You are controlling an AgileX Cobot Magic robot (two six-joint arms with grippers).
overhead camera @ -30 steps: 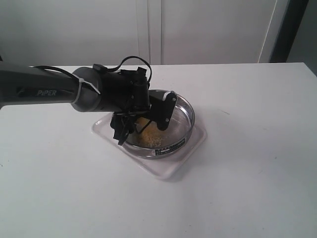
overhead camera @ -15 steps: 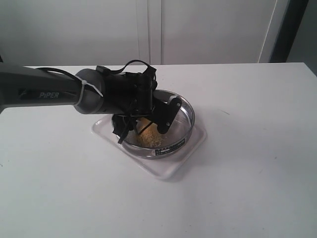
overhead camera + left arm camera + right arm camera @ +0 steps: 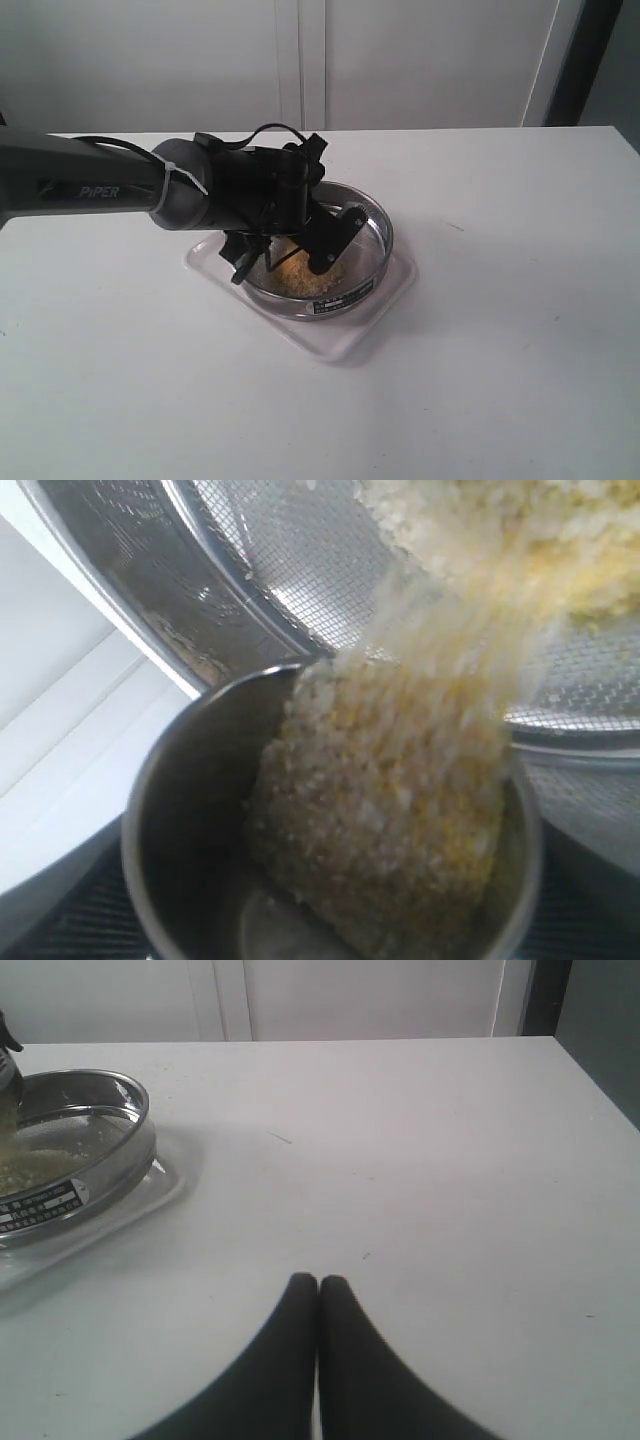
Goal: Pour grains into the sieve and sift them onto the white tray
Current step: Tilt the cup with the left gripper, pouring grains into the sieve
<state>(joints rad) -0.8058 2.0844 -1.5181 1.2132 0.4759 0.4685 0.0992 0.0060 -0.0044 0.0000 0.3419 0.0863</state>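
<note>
The left pincer is spread wide and clamped on a small steel cup. The cup's sides are pressed by the dark pads seen at the edges of the left wrist view. The cup is tipped steeply over the sieve. Grains, yellow and pale mixed, are seen streaming over its lip onto the mesh, where a heap is gathered on the camera side of the ring in the exterior view. The left arm is stretched in low from the left of that view, with its wrist rolled over above the sieve's rim. The sieve is seated inside the white tray, which is laid on the counter. The right pincer is closed on nothing, its fingers pressed together. It is held some way above the counter, well apart from the tray.
</note>
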